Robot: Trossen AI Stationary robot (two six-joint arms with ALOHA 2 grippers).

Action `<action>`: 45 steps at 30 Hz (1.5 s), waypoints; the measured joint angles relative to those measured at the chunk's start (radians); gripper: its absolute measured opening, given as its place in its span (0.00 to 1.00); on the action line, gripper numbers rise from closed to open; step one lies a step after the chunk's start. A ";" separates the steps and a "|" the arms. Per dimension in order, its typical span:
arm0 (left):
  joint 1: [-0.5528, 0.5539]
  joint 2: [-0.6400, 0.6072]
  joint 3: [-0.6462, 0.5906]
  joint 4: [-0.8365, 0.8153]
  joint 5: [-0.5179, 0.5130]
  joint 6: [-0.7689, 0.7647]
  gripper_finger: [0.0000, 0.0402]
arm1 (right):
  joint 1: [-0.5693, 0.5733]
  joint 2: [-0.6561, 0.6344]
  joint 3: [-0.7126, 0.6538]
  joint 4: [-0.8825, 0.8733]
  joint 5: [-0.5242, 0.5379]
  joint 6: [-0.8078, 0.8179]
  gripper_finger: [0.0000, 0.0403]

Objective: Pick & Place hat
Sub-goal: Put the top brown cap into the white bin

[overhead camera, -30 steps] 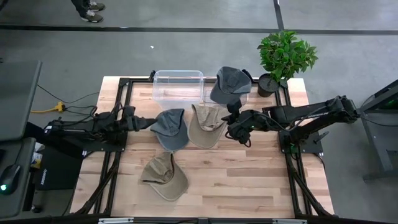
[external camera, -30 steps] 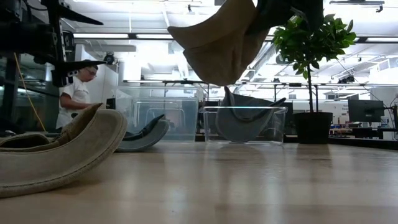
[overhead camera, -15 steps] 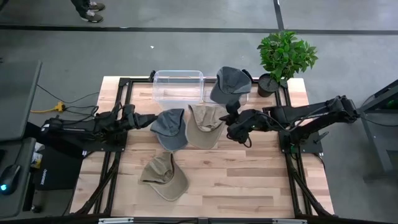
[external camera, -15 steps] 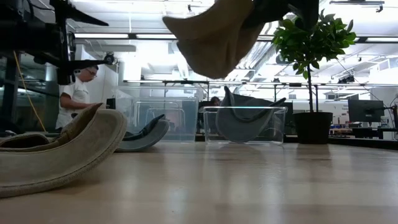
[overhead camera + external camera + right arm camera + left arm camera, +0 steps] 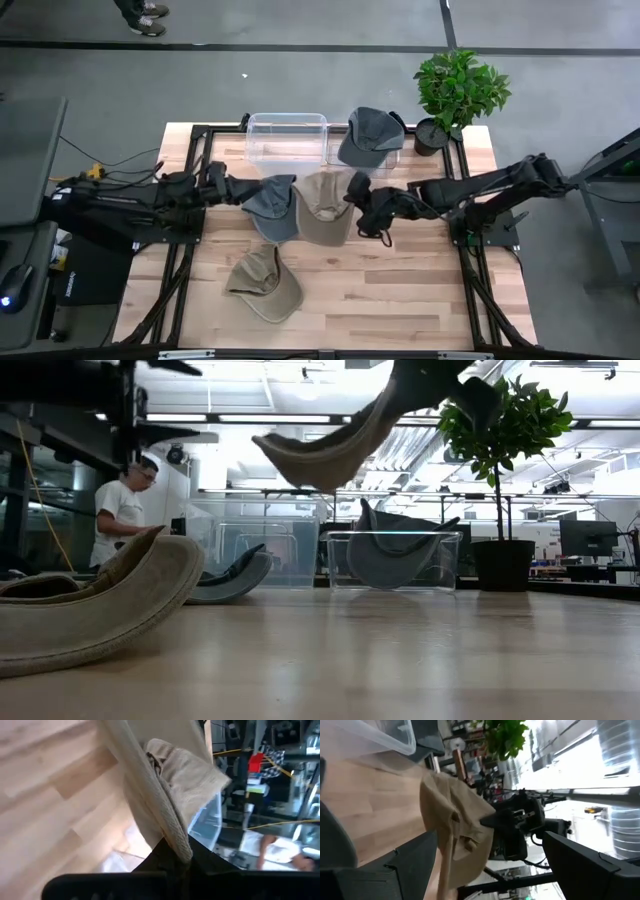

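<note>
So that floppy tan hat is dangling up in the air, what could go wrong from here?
The right gripper pinches the tan hat only by its edge, so it might slip out. The hat hangs high above the table, where the left gripper is reaching toward it, so the two arms could bump or snag the hat.

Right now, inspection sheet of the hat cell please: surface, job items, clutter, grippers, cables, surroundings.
Surface: wooden table, dark frame rails.
Job's things: tan hat lifted off the table; grey hat and second tan hat lying on it; dark grey hat draped on a clear bin.
Clutter: potted plant at the far right corner.
Grippers: right gripper shut on tan hat's edge; left gripper in the air facing the held tan hat, open.
Cables: yellow cable left of table.
Surroundings: person in the room behind.
</note>
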 joint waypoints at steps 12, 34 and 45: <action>0.000 0.233 0.237 -0.171 0.029 -0.003 0.85 | 0.111 0.099 0.149 -0.009 0.124 -0.211 0.01; -0.001 0.483 0.386 -0.224 0.263 -0.160 0.85 | 0.237 0.100 0.159 -0.008 0.188 -0.297 0.01; -0.001 0.631 0.496 -0.224 0.389 -0.181 0.84 | 0.237 0.100 0.159 -0.007 0.211 -0.297 0.01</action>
